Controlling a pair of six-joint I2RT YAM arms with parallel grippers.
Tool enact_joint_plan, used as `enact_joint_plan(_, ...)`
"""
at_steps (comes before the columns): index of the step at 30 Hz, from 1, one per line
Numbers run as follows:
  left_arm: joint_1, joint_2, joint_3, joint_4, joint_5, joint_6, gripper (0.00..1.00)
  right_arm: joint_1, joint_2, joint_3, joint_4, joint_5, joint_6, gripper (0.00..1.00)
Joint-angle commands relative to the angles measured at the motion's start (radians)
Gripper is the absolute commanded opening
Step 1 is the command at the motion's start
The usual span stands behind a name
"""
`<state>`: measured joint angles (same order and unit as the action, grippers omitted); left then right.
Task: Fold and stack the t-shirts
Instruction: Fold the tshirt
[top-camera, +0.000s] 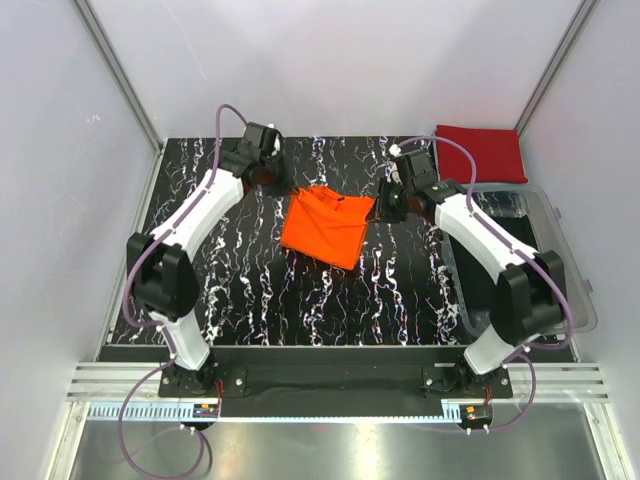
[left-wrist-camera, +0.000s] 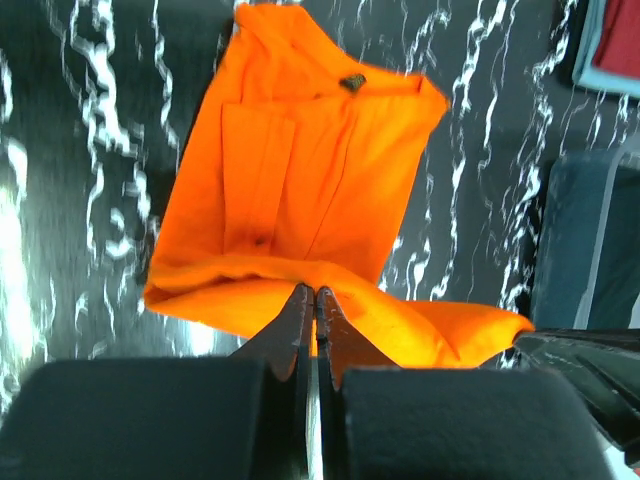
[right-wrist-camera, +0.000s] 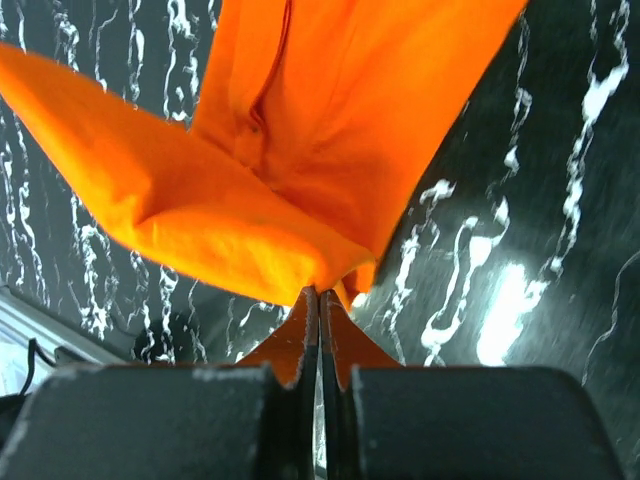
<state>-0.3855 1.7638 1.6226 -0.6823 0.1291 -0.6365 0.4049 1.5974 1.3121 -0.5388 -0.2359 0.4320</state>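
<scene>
1. Left claw (top-camera: 282, 184): I see it over the far-left part of the table (top-camera: 250, 285), at the left near corner of the orange tee (top-camera: 325, 226). On the left wrist view the claw (left-wrist-camera: 315, 300) has its fingers (left-wrist-camera: 292, 322) pressed together, with an edge of the orange cloth (left-wrist-camera: 310, 190) pinched at the tips. The corner it holds is drawn up into a ridge.
2. Orange tee: it sits mid-table between the two claws, partly folded into a rough square and turned a little askew. The far part lies flat on the marble-pattern top. The near edge is the part both claws have hold of. The left wrist view shows a panel folded over the body and a small dark tag at the collar.
3. Right claw (top-camera: 384, 206): it is at the right near corner of the orange tee. On the right wrist view the claw (right-wrist-camera: 320, 298) is closed tight, and orange cloth (right-wrist-camera: 330, 130) fans out from the tips, lifted off the table.
4. Red tee (top-camera: 480, 152): folded flat at the far-right corner, well apart from the orange one, with neither claw on it.
5. Bin (top-camera: 562, 245): clear plastic, along the right edge of the table, beside the right arm.
</scene>
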Motion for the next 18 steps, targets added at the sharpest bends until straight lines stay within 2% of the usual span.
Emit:
enact_joint_plan(1, 0.026, 0.115, 0.141, 0.017, 0.093, 0.050, 0.00, -0.032, 0.085, 0.116, 0.017, -0.054, -0.078, 0.00)
enact_joint_plan(6, 0.034, 0.305, 0.388, 0.035, 0.145, 0.139, 0.00, -0.087, 0.220, 0.200, 0.022, -0.072, -0.079, 0.00)
enact_joint_plan(9, 0.043, 0.407, 0.480, 0.082, 0.185, 0.150, 0.00, -0.119, 0.266, 0.228, 0.039, -0.062, -0.072, 0.00)
enact_joint_plan(14, 0.068, 0.542, 0.545, 0.246, 0.217, 0.129, 0.00, -0.164, 0.366, 0.301, 0.068, -0.059, -0.059, 0.02)
enact_joint_plan(15, 0.069, 0.563, 0.560, 0.277, 0.230, 0.132, 0.01, -0.173, 0.413, 0.317, 0.077, -0.068, -0.056, 0.04)
enact_joint_plan(16, 0.071, 0.601, 0.565, 0.343, 0.230, 0.135, 0.06, -0.184, 0.442, 0.350, 0.080, -0.086, -0.055, 0.04)
enact_joint_plan(18, 0.074, 0.637, 0.579, 0.383, 0.184, 0.115, 0.06, -0.195, 0.525, 0.392, 0.086, -0.098, -0.047, 0.05)
